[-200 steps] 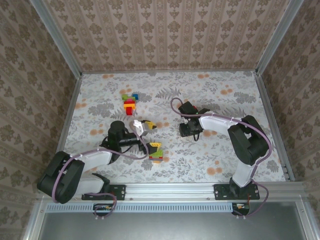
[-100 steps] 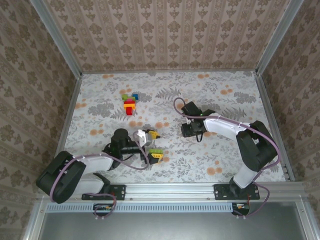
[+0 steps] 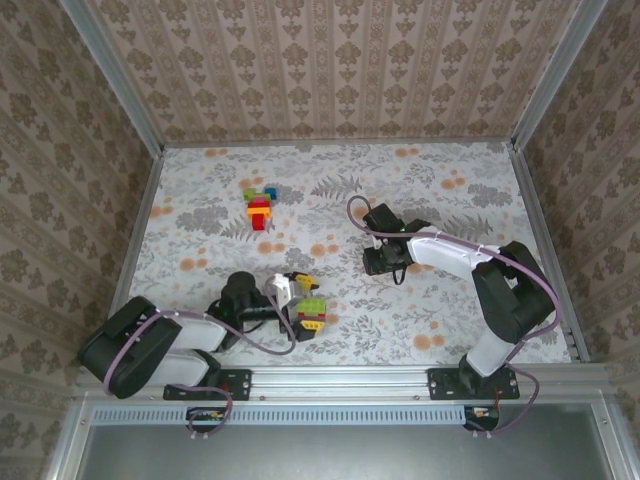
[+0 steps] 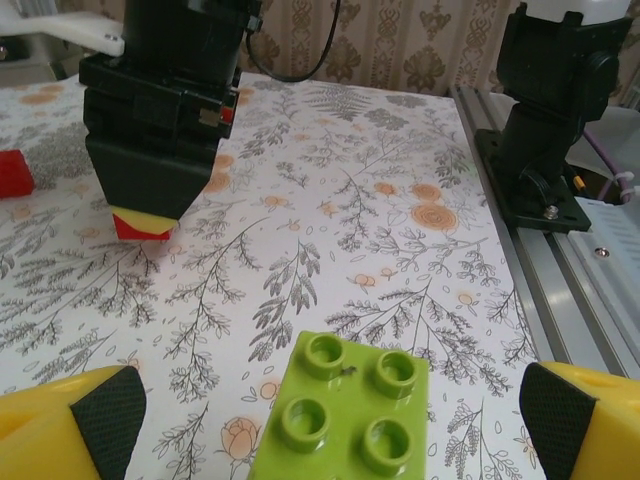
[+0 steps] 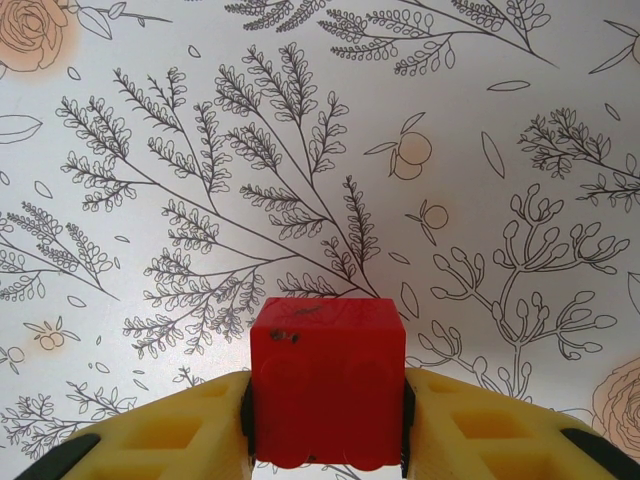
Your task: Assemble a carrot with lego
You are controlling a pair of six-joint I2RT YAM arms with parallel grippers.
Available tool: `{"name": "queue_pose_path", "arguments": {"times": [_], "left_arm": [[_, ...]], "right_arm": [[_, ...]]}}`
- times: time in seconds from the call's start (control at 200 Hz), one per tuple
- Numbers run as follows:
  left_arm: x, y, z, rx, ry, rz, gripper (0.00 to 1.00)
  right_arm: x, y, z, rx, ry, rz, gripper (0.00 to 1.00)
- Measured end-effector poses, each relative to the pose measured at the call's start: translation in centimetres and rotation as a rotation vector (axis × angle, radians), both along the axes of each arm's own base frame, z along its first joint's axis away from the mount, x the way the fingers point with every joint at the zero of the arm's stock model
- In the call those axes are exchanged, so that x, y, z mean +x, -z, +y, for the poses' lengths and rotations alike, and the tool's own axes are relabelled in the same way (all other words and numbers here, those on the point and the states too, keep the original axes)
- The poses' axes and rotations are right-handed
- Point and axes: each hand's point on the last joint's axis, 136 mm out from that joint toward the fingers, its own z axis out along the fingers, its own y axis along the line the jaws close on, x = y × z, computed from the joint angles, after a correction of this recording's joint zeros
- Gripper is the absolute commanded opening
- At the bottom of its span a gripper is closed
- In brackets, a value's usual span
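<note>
On the tabletop (image 3: 450,300), a white cloth printed with grey foliage and orange blossoms covers the whole working surface. Three walls (image 3: 340,70) papered in a brown damask pattern enclose it at the far side, the left and the right. Aluminium posts (image 3: 110,80) run up the two far corners, and an aluminium rail (image 3: 340,380) carrying both arm bases closes the near edge.

The brick pile (image 3: 260,205), a small cluster of red, yellow, green and blue lego, lies left of centre in the far half and serves as the reference. Nearer the rail than the pile and slightly to its right, the left hand (image 3: 304,300) lies low over the cloth with its yellow fingers (image 4: 70,425) spread wide, released. A green brick (image 4: 345,410) with four studs sits between them, touching neither.

Right of the pile and a little nearer the rail, the right hand (image 3: 380,262) points down at the cloth, clenched on a red brick (image 5: 327,385). Its yellow fingers (image 5: 480,430) press the brick's two sides. The left wrist view shows the brick's lower edge close to the cloth, though contact cannot be told.

Bare cloth lies beyond the pile along the far wall and across the right half up to the right wall. The two hands stand well apart.
</note>
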Motion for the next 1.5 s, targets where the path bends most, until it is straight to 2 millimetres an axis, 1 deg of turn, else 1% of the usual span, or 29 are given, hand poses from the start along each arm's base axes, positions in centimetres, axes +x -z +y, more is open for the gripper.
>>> {"name": "queue_pose_path", "arguments": {"times": [0.195, 0.26, 0.345, 0.405, 0.44, 0.615, 0.705, 0.81, 0.88, 0.915, 0.975, 1.02, 1.185, 1.335, 1.5], "left_arm": [[-0.6, 0.7, 0.7, -0.013, -0.003, 0.002, 0.97], [-0.6, 0.5, 0.8, -0.023, -0.007, -0.005, 0.95], [-0.5, 0.0, 0.8, -0.039, -0.007, -0.020, 0.91], [-0.5, -0.1, 0.8, -0.044, -0.008, -0.021, 0.85], [-0.5, -0.2, 0.8, -0.047, -0.009, -0.023, 0.83], [-0.5, -0.2, 0.8, -0.050, -0.010, -0.026, 0.82], [-0.4, 0.2, 0.8, -0.041, -0.014, -0.015, 0.81], [-0.3, 0.7, 0.8, -0.027, -0.019, 0.000, 0.84], [-0.2, 1.2, 0.8, -0.015, -0.024, 0.013, 0.83], [-0.2, 1.5, 0.8, -0.009, -0.028, 0.018, 0.80], [0.0, 1.8, 0.8, 0.000, -0.038, 0.028, 0.68], [0.0, 1.8, 0.9, 0.001, -0.042, 0.024, 0.63], [0.0, 2.0, 1.0, 0.005, -0.050, 0.027, 0.62], [0.0, 2.6, 1.1, 0.022, -0.050, 0.046, 0.54], [0.0, 2.4, 1.0, 0.017, -0.050, 0.040, 0.47]], "right_arm": [[-0.3, 0.0, 0.6, 0.000, -0.018, 0.000, 0.40], [-0.4, 0.0, 0.7, 0.000, -0.022, 0.001, 0.40], [-0.6, 0.0, 0.9, -0.001, -0.027, 0.001, 0.40], [-0.6, 0.0, 0.9, -0.002, -0.029, 0.003, 0.40], [-0.7, 0.0, 1.0, -0.002, -0.030, 0.003, 0.40], [-0.6, -0.1, 1.1, -0.001, -0.032, 0.002, 0.39], [-0.5, -0.3, 1.3, 0.003, -0.035, -0.003, 0.39], [-0.6, -0.3, 1.4, 0.003, -0.040, -0.003, 0.39], [-0.7, -0.3, 1.5, 0.003, -0.042, -0.003, 0.39], [-0.7, -0.3, 1.5, 0.002, -0.043, -0.003, 0.39], [-0.7, -0.3, 1.5, 0.003, -0.043, -0.004, 0.39], [-0.7, -0.4, 1.5, 0.002, -0.043, -0.003, 0.39], [-1.0, -0.5, 1.2, -0.007, -0.044, 0.004, 0.39], [-1.0, -0.6, 1.2, -0.006, -0.045, 0.001, 0.39], [-1.1, -0.6, 1.2, -0.007, -0.045, 0.002, 0.38]]}}
